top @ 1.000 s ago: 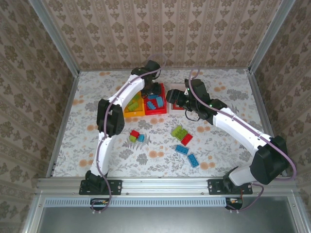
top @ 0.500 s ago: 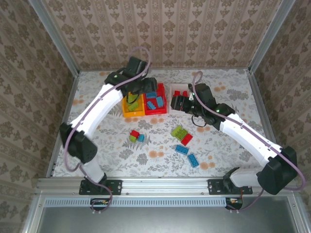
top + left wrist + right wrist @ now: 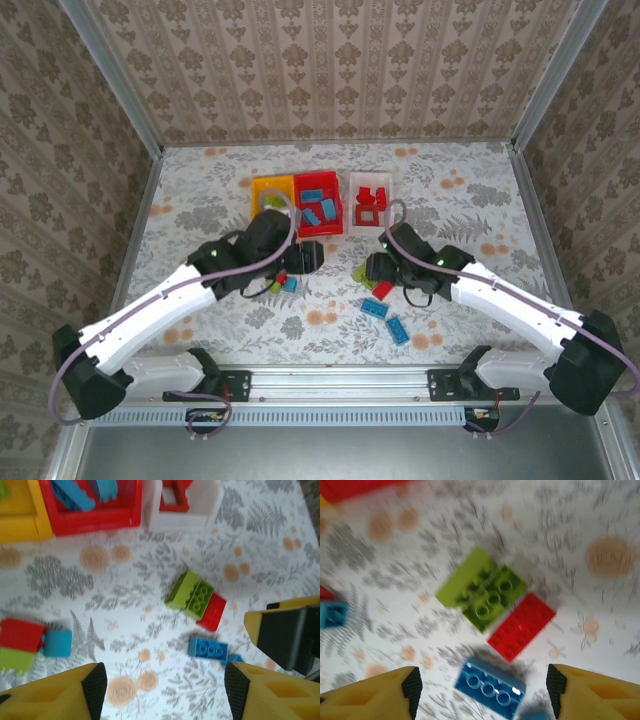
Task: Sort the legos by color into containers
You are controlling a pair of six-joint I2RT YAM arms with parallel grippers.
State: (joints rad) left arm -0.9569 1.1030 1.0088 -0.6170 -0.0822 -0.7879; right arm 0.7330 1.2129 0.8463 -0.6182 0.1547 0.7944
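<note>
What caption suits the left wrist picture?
Open left gripper hovers over a green brick, a red brick and a blue brick.

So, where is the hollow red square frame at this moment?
In the top view the red frame lies inside the white bin, rightmost of three, beside other red bricks.

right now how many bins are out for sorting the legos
3, side by side in a row at the far side: the yellow bin on the left, the red bin in the middle, the white bin on the right. None looks hidden.
</note>
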